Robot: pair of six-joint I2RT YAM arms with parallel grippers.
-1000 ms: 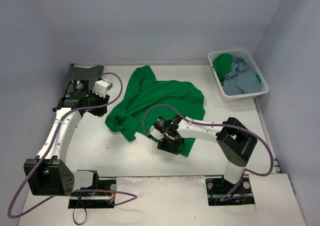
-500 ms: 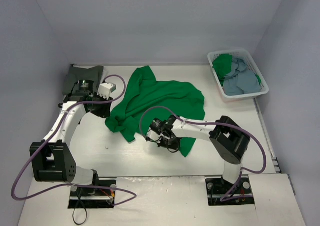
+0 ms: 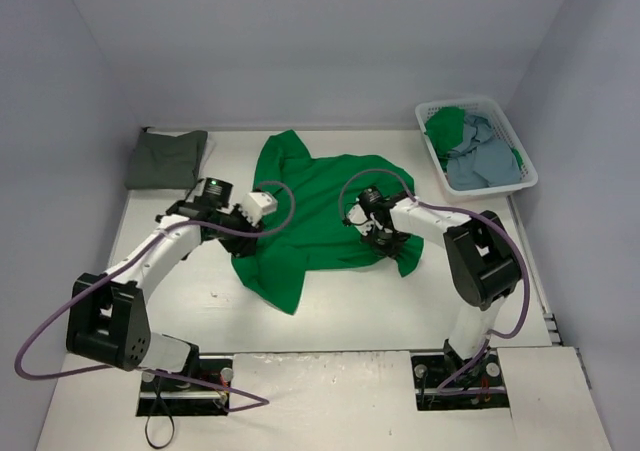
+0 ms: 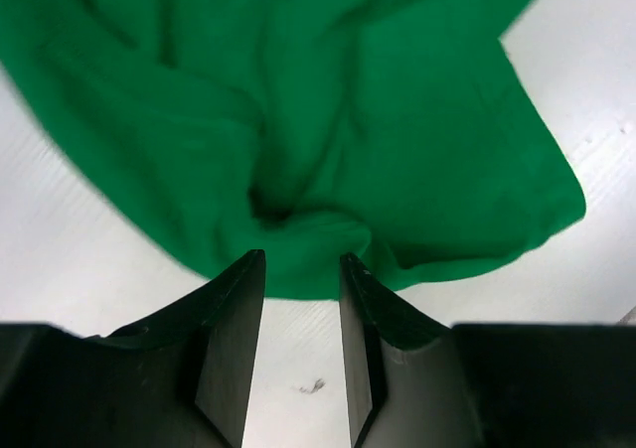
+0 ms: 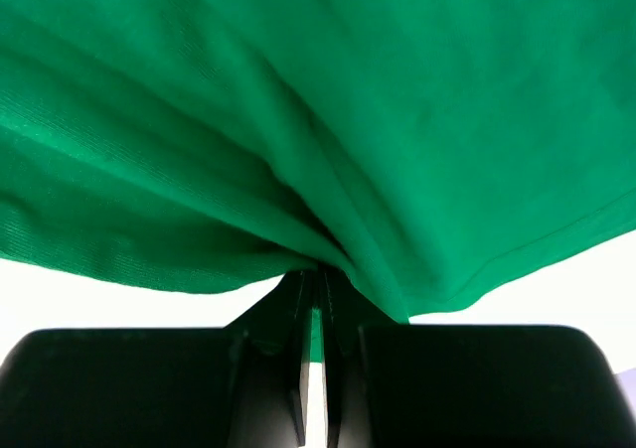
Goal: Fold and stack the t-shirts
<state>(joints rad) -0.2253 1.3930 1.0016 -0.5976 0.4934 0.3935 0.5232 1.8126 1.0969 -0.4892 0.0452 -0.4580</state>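
Bright green cloth t-shirt (image 3: 320,216) lies spread, left gripper (image 3: 245,231) at its left edge, right gripper (image 3: 378,236) at its right; folded dark grey-olive cloth shirt (image 3: 165,159) far left.

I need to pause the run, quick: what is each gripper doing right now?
Left gripper: open, jaws apart at the edge of the bright green cloth t-shirt, not clamping it.
Right gripper: closed, pinching a fold of that t-shirt.

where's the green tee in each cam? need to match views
Top external: green t-shirt spread mid-table, between left hand and right hand.
Left wrist: green t-shirt fills the upper frame, bunched edge just ahead of the open hand.
Right wrist: green t-shirt fills the top, a fold pinched in the shut hand.
Shared landmark: white table showing past the shirt's hem.
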